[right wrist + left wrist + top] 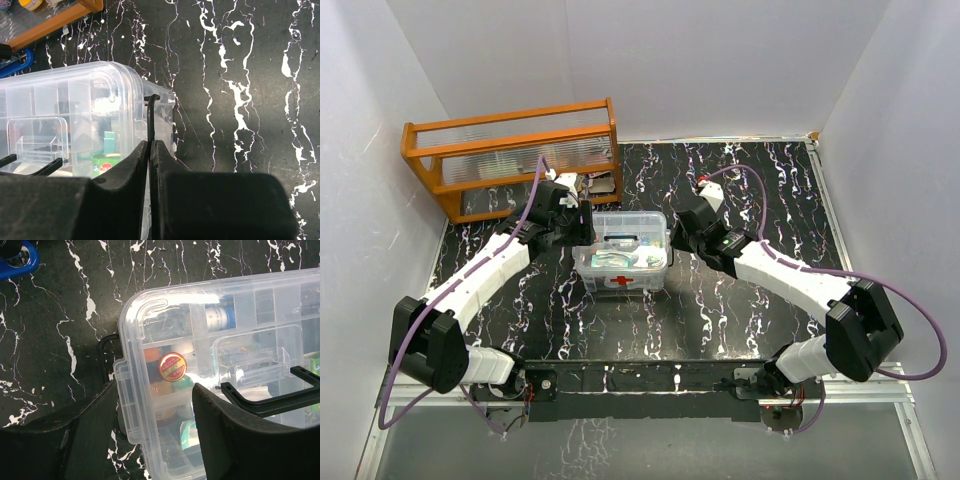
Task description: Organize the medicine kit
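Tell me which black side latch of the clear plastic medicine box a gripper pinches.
The thin black right-end latch of the clear box: the right gripper is shut on it. The left-end latch sits ungripped before the open left gripper.

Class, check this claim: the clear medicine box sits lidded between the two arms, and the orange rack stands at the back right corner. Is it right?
Not quite. The top view shows the orange rack at the back left corner, not the right. The clear medicine box does sit lidded between the left arm and the right arm.
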